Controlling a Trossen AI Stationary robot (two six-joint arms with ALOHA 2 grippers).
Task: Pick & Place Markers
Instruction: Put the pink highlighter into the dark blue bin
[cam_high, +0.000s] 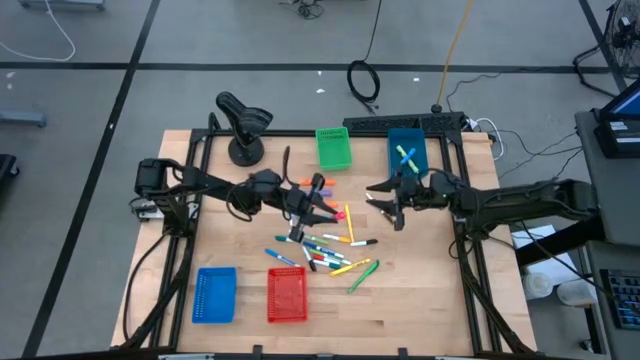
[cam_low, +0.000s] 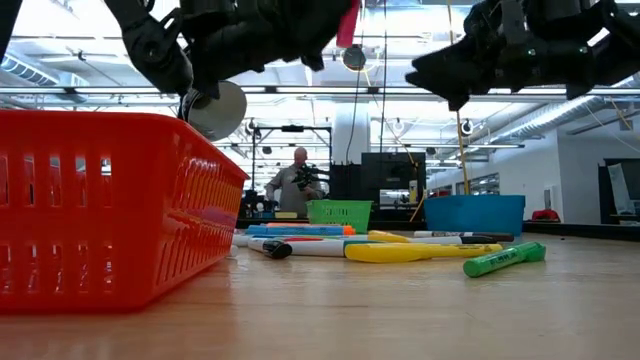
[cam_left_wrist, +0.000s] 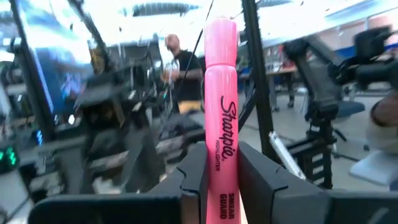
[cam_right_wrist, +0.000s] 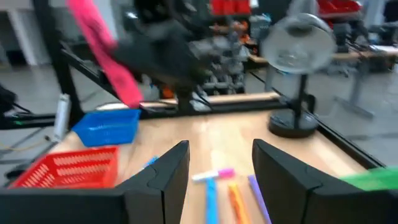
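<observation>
Left pincer (cam_left_wrist: 221, 186): hanging above the middle of the desk (cam_high: 420, 300), just over the pile of markers; its fingers (cam_left_wrist: 261, 180) are pinching a pink highlighter (cam_left_wrist: 221, 106), which is standing up between them.
Right pincer (cam_right_wrist: 221, 180): hovering over the desk to the right of the pile, near the teal basket (cam_high: 407, 148); its fingers are standing spread with nothing between them.
Markers (cam_high: 325, 250): lying scattered in a loose heap at the desk's centre, in orange, blue, yellow, green and white; a green one (cam_low: 505, 260) is resting at the heap's near right edge.
Baskets: a green basket (cam_high: 334, 148) and the teal one are sitting at the far edge, the teal one holding a few markers; a blue basket (cam_high: 214, 295) and a red basket (cam_high: 287, 296) are sitting at the near edge.
Background: a person (cam_low: 298, 182) is standing in the room beyond the desk.
</observation>
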